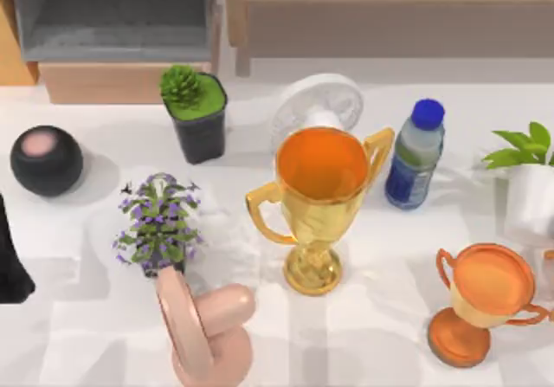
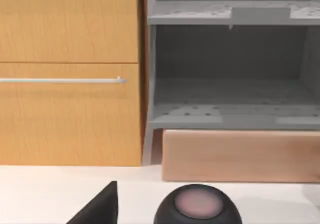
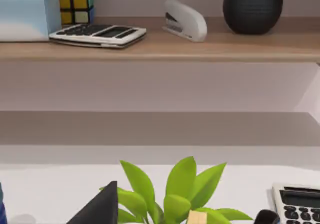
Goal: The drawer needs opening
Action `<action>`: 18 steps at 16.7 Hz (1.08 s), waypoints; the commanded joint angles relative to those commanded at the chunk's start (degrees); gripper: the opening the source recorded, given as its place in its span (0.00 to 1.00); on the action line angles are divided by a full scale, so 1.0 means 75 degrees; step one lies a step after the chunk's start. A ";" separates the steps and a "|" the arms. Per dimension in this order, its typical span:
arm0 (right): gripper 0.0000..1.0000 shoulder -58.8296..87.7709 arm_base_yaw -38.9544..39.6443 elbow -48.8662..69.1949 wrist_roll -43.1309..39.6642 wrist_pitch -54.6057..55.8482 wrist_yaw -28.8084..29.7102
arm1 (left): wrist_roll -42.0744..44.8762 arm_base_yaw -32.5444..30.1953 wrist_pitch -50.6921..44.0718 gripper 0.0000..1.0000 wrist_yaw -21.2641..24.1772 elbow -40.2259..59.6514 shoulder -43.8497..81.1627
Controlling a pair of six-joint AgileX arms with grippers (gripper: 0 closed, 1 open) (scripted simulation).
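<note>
Yellow-orange wood forms the front of the drawer (image 1: 111, 82), which sits at the far left of the surface (image 1: 363, 318), behind the black round speaker (image 1: 47, 160) and just left of the grey shelving. From above, the grey floor and walls of an open shelf show beside the front; the drawer itself appears shut. The left wrist view faces it squarely: the yellow-orange front lies at the left, beside the grey shelving and its tan base, with the speaker's dome (image 2: 197, 206) close below. A silver horizontal bar handle is visible on the front, so a sound pull would likely grip that bar and draw straight away from the cabinet, level, without twisting, while keeping clear of the speaker standing close by. The left tool (image 1: 12, 257) hangs near the speaker, on the side away from the drawer, well apart from the front; it touches nothing visible, and how far it is open cannot be told. The right arm is parked toward the leafy plant in the white pot (image 1: 530, 188), facing the long brown bench unit (image 3: 160, 48); its tool's opening likewise cannot be told.
</note>
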 joint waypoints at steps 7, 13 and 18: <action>1.00 0.0000 0.0000 0.0000 0.0000 0.0000 0.0000 | 0.0032 -0.1133 0.1053 1.00 -0.1136 0.0505 0.1286; 1.00 0.0000 0.0000 0.0000 0.0000 0.0000 0.0000 | 0.0072 -0.3546 0.3217 1.00 -0.3499 0.1526 0.4647; 1.00 0.0000 0.0000 0.0000 0.0000 0.0000 0.0000 | 0.0118 -0.5126 0.4649 1.00 -0.5065 0.2201 0.6817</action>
